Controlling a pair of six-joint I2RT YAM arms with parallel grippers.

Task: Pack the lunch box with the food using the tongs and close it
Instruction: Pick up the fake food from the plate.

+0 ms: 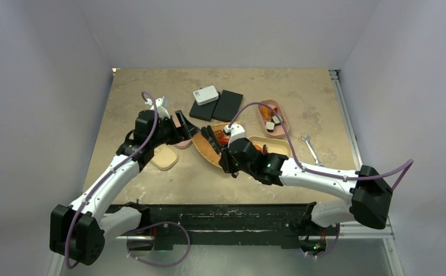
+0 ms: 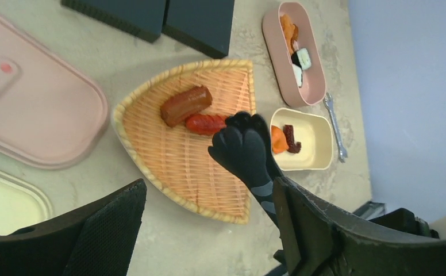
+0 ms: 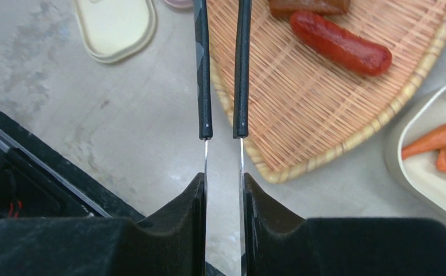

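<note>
Sausages, 2, lie on 1 wicker tray; right gripper clamps 1 pair of black-sleeved tongs, left gripper gapes wide, empty

We're seeing white links and black joints on left arm and right arm, purple cables trailing behind the wrists, left gripper fingers black, mesh-textured.

Soft, even overhead light, faint shadows, mostly sharp views.

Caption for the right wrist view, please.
Right gripper clamps the tongs over the wicker tray edge, a red sausage lying on it.
</note>
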